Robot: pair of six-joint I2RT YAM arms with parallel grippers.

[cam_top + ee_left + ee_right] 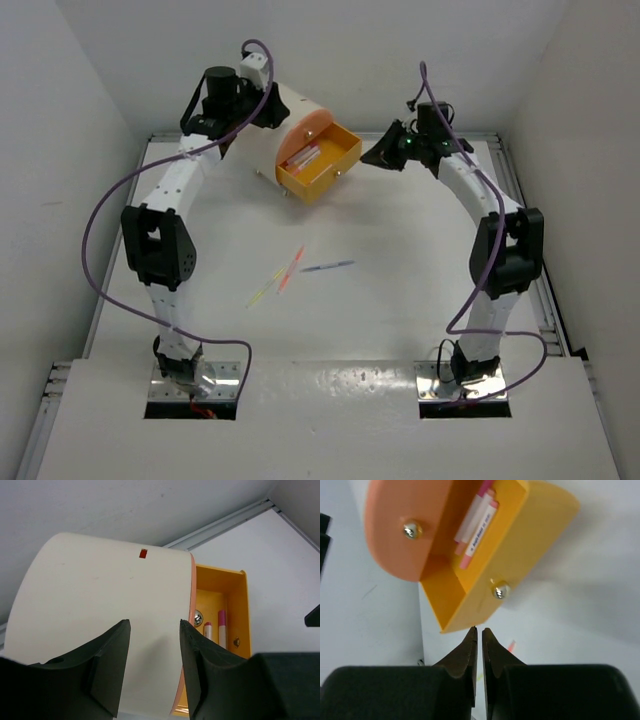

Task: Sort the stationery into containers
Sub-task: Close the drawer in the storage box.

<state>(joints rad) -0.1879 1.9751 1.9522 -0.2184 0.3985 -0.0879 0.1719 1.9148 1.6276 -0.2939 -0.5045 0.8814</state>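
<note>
The cream-white round cabinet [272, 140] stands at the back. Its pink-peach drawer [310, 125] is closed. The yellow-orange drawer [322, 165] below it is pulled out and holds pink-and-white pens [302, 157]. My left gripper [268, 108] is open, with its jaws spread over the cabinet's curved body [100, 600]; I cannot tell if they touch it. My right gripper [374, 156] is shut and empty, with its tips [479, 629] just off the yellow drawer's front [535, 540], beside its knob [500, 590]. A pink pen [291, 268], a yellow pen [262, 291] and a blue pen [328, 266] lie on the table.
The white table [400, 300] is walled at the back and sides, with a metal rail [545, 290] along the right edge. Purple cables [110, 200] loop beside both arms. The cabinet sits close to the back wall.
</note>
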